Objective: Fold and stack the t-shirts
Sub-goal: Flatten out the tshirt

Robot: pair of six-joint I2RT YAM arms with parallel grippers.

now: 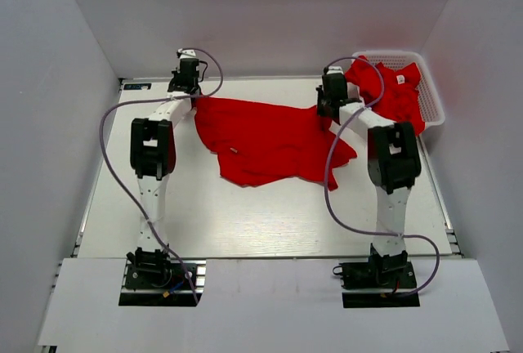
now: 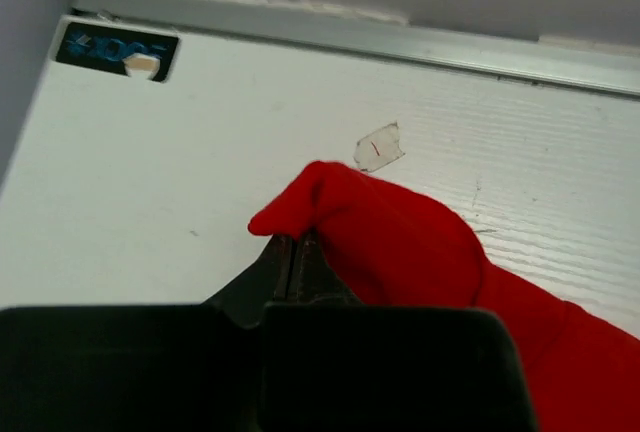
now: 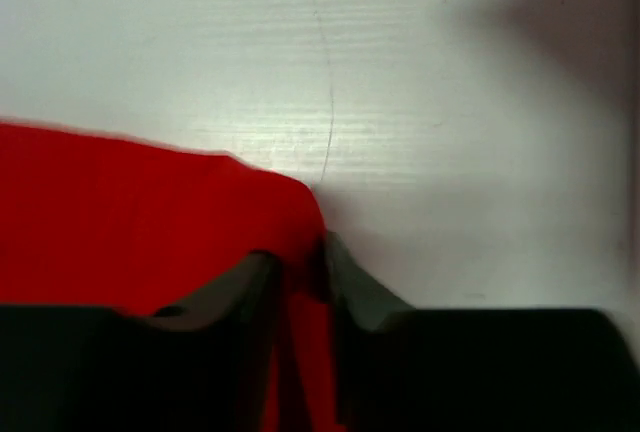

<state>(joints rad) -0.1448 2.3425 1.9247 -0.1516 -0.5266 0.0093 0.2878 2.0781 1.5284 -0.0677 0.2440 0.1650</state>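
Observation:
A bright red t-shirt (image 1: 265, 139) lies spread and rumpled across the far middle of the white table. My left gripper (image 1: 193, 96) is shut on its far left corner, which shows as a pinched fold (image 2: 330, 202) in the left wrist view. My right gripper (image 1: 325, 110) is opening on the shirt's far right edge; red fabric (image 3: 295, 242) runs between its fingers (image 3: 350, 277). More red t-shirts (image 1: 391, 85) lie heaped in the white lattice basket.
The white lattice basket (image 1: 433, 106) stands at the far right corner. White walls enclose the table on three sides. A metal rail (image 2: 400, 37) and a dark label (image 2: 115, 50) mark the far left table edge. A small tape scrap (image 2: 377, 146) sticks to the table.

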